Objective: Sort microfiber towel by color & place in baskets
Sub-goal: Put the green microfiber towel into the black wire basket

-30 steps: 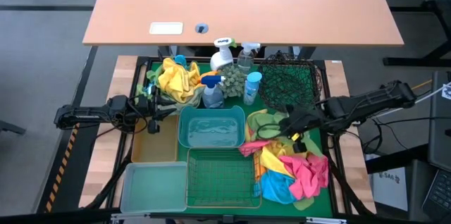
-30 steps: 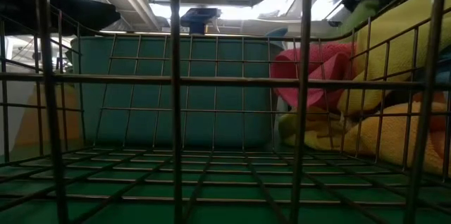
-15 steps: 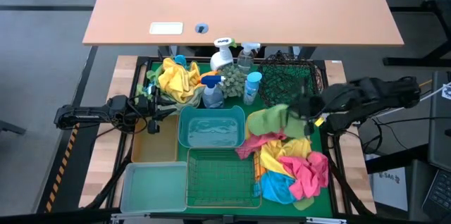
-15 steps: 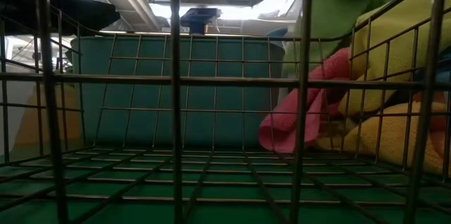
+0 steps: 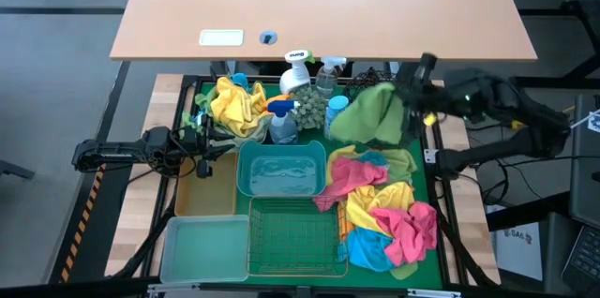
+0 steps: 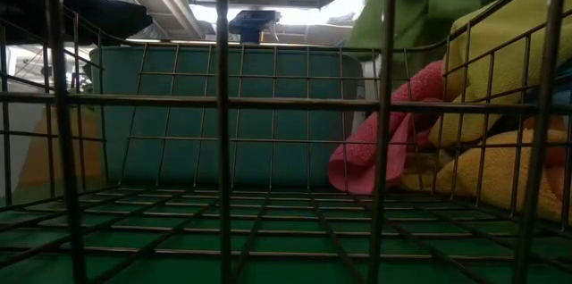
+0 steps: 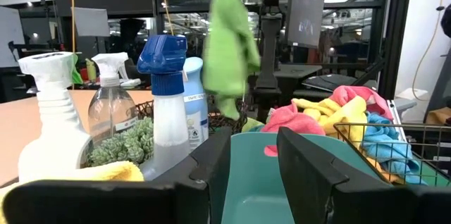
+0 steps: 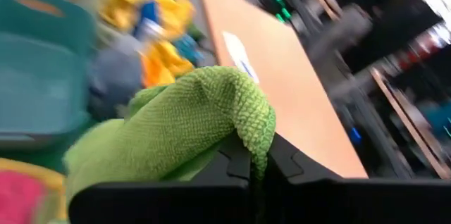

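right gripper [image 5: 405,99] at 1 o'clock clenches one green towel [image 5: 367,116]; left gripper [image 5: 202,142] at 9 o'clock, released; five baskets.

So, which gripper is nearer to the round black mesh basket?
The right. The right gripper hangs over the black mesh basket, holding the green towel. The left gripper waits across the table, by the tan tray.

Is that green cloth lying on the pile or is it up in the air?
Up in the air. The green microfiber towel hangs from the right tool, whose fingers pinch it, above the round black wire-mesh basket, clear of the colourful towel pile.
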Motion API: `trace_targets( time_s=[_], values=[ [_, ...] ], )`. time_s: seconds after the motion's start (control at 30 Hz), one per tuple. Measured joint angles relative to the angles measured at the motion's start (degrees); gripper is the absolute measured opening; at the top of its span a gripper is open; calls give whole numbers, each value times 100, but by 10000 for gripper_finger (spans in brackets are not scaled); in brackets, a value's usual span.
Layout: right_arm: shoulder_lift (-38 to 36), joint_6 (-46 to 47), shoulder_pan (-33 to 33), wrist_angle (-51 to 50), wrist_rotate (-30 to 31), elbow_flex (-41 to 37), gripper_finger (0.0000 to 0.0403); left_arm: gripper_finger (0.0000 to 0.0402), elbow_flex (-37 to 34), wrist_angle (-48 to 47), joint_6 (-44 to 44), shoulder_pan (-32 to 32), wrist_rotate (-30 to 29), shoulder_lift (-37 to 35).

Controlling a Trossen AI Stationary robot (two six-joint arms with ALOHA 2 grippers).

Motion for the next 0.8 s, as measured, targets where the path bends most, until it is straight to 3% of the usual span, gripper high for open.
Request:
trace_targets(
  time_s=[0.33, 0.47, 0.7, 0.8],
  values=[
    [-2, 14, -2111, -296, -535, -21, 4, 112, 0, 1, 39, 2, -2, 1],
    [0, 298, -2730, -283, -1071, -213, 8, 112, 0, 141, 46, 2, -4, 1],
    [8, 469, -3143, -243, -1355, -619, 9, 112, 0, 1098, 4, 0, -37, -1],
    [15, 471, -3152, -242, -1357, -758, 9, 112, 66, 1176, 44, 0, -389, 1]
  ],
)
